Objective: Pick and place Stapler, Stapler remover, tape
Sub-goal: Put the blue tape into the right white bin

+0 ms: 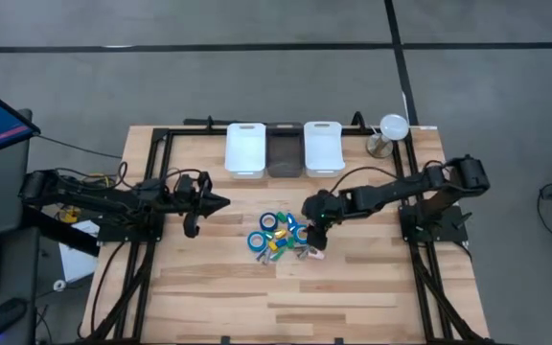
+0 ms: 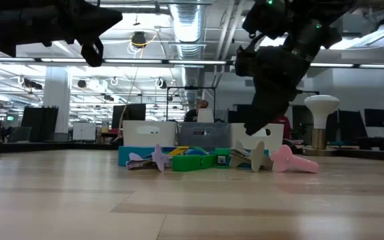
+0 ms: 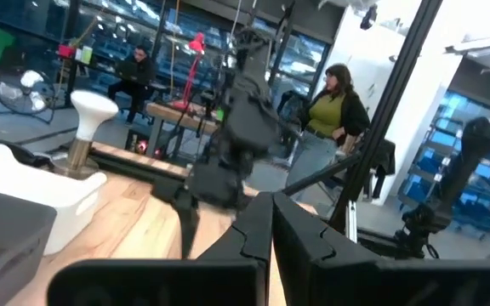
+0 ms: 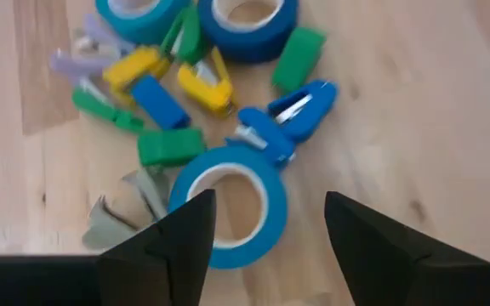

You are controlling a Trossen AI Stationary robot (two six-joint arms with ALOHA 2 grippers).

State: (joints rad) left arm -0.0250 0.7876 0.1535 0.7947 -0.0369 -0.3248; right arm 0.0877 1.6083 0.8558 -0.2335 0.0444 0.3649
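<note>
A heap of small office supplies (image 1: pixel 281 240) sits mid-table on the wooden table (image 1: pixel 353 287), with the robot's right gripper (image 4: pixel 266 223) poised directly over it, fingers spread apart and holding nothing. Seen from that arm's wrist, a blue tape roll (image 4: pixel 228 204) with a pale core lies flat on the wood just beneath the open fingers; two more blue tape rolls (image 4: pixel 249 21) lie on the far side of the heap. Touching the nearest roll's rim is a blue staple remover (image 4: pixel 283 119), and beyond it lie a yellow staple remover (image 4: pixel 207 85), green blocky staplers (image 4: pixel 170 146), a blue blocky stapler (image 4: pixel 160 102) and pale grey and lilac removers, all jumbled close together.

Behind the heap, toward the table's far edge, three bins stand in a row: a white bin (image 1: pixel 245 149), a dark grey bin (image 1: pixel 284 150) and a second white bin (image 1: pixel 323 147). A small white lamp (image 1: pixel 389 131) stands beside the last bin.

The left gripper (image 1: pixel 220 202) hangs to the left of the heap, well apart from it, its fingers pressed together on nothing.

From table height, a pink remover (image 2: pixel 292 160) lies at the heap's right end. People stand in the room beyond the table. No brand, label or writing can be read on any item.
</note>
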